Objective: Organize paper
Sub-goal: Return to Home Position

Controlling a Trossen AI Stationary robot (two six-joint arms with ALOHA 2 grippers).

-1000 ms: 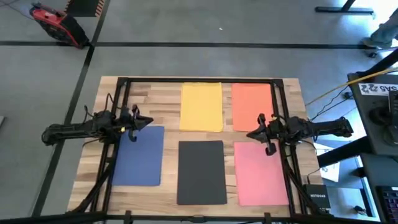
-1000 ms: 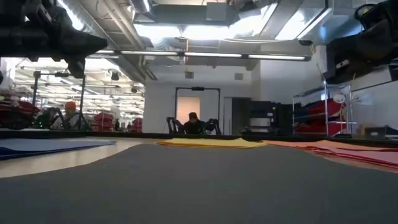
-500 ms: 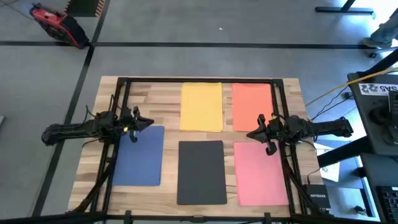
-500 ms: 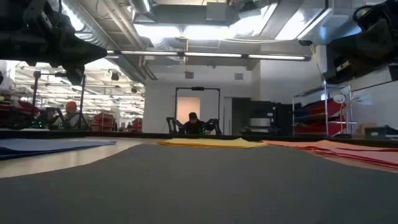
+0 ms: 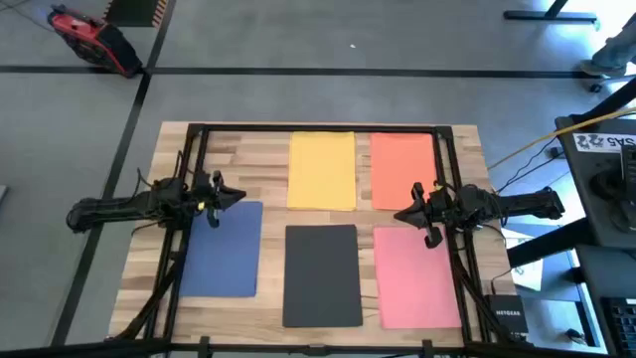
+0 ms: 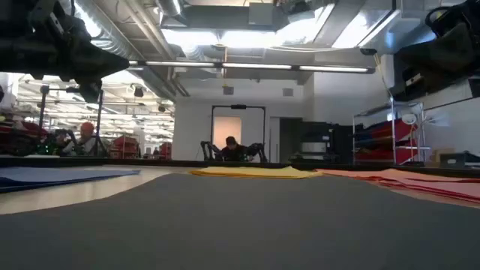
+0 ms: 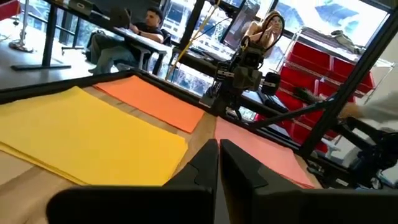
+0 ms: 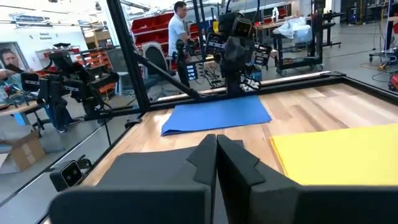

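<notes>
A pale wooden tabletop [image 5: 263,164] inside a black metal frame [image 5: 318,127] carries five separate piles of matte coloured paper in an open workshop, where people sit at benches in the background. The yellow rectangular sheets [image 5: 322,171] and the orange rectangular sheets [image 5: 402,169] lie side by side along the far row. The blue sheets [image 5: 227,254], the dark grey-black sheets [image 5: 322,275] and the pink sheets [image 5: 417,278] fill the near row from left to right. No pile touches another.

The left arm reaches level from the table's left edge toward the centre. The left gripper [image 5: 237,194] hangs above the far inner corner of the blue pile, and its own wrist camera shows its two dark fingers [image 7: 205,163] pressed together on nothing. The right arm mirrors that pose from the right edge. The right gripper [image 5: 400,214] is poised over the gap between the orange and pink piles, fingers [image 8: 231,157] likewise closed and empty. From table height, both arms sit high in the upper corners, well clear of the paper. Each wrist camera looks across the table at the opposite arm.
</notes>
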